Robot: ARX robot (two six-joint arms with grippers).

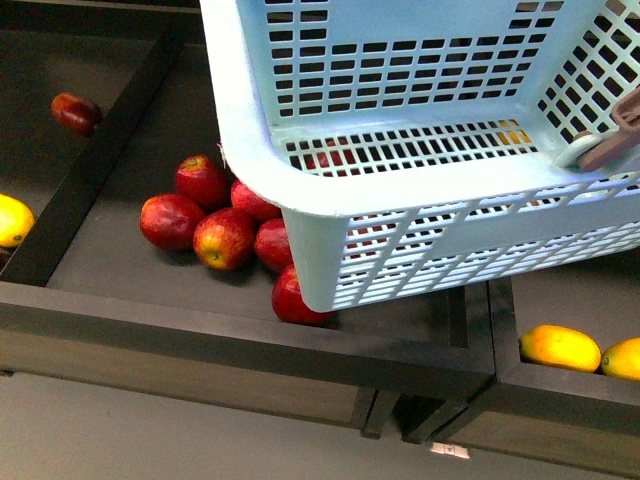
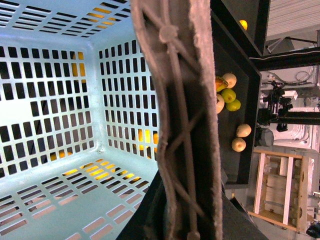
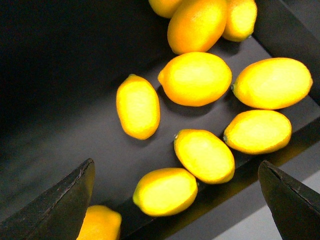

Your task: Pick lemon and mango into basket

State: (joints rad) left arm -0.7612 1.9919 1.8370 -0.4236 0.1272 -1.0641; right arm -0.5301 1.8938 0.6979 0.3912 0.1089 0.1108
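Observation:
The aqua basket [image 1: 420,190] hangs tilted above the dark shelf bins. Its inside [image 2: 55,190] holds nothing that I can see. My left gripper [image 2: 186,212] is shut on its brown handle [image 2: 182,115]; the handle also shows at the right edge of the front view [image 1: 615,140]. My right gripper [image 3: 177,200] is open above a bin of several lemons; one lemon [image 3: 165,191] lies between its fingers [image 3: 65,202], apart from them. A fatter, more orange fruit [image 3: 196,24], mango-like, lies at that bin's far end. Two lemons [image 1: 560,347] lie in the front right bin.
Several red apples [image 1: 215,225] lie in the bin under the basket's corner. A yellow fruit [image 1: 12,220] and a red one [image 1: 75,112] lie in the left bin. Dark dividers [image 1: 95,160] separate the bins. Green and tan fruits [image 2: 227,95] and a wooden crate [image 2: 280,185] show beyond.

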